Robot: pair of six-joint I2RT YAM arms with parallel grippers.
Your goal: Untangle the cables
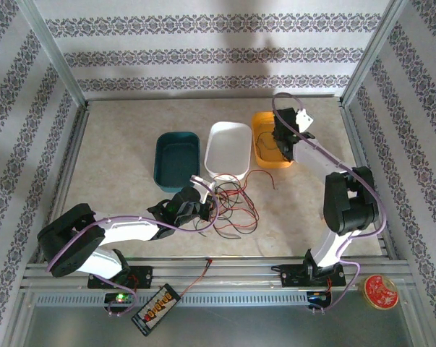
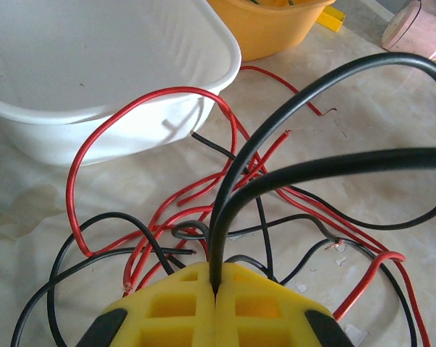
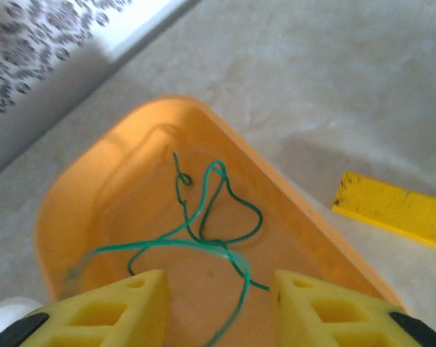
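A tangle of red and black cables lies on the table in front of the white tray. My left gripper is at the tangle's left edge. In the left wrist view its yellow fingers are shut on a black cable that loops up and away to the right, with red cables spread on the table beyond. My right gripper hangs over the orange tray. It stands open, and a green cable is coiled in the orange tray with one strand running down between the fingers.
A teal tray stands left of the white one. A black circuit board with its red wire sits on the near rail, and a round red tin lies at the right. A yellow strip lies beside the orange tray.
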